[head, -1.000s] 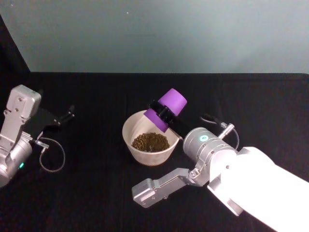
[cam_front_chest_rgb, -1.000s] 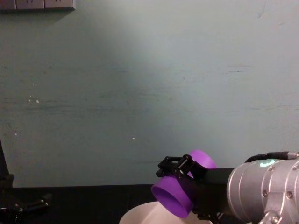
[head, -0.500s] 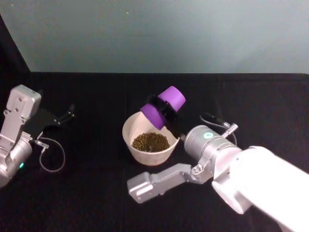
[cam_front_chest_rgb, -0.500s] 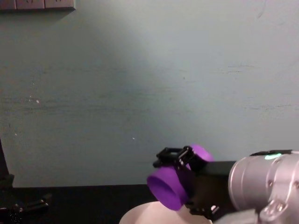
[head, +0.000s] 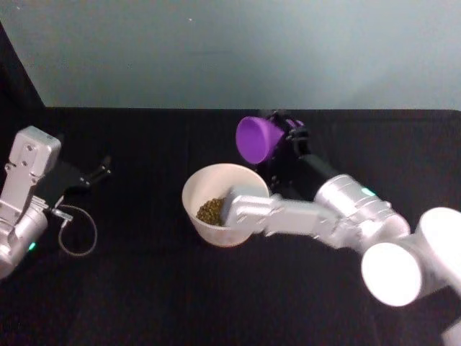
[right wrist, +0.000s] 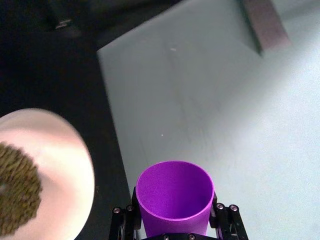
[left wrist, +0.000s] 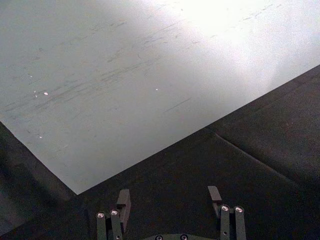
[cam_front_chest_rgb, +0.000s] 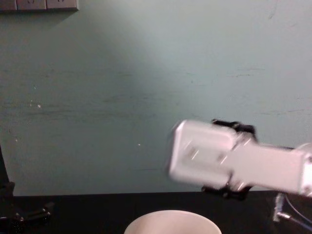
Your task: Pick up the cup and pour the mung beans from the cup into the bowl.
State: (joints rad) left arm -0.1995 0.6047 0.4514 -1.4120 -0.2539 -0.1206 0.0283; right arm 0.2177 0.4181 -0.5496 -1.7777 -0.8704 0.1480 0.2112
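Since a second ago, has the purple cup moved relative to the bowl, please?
Yes. The cup, held by the right end effector, has swung away from over the bowl toward the table's far edge.

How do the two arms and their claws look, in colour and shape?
Both arms are silver-grey, rounded metal segments, each with a small green light. The left claw has thin dark fingers with small screws; a grey cable loops beside its arm. The right claw is black.

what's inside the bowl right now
Mung beans lie heaped at the bottom of the bowl. In the head view the right arm covers the bowl's right side, hiding the beans there.
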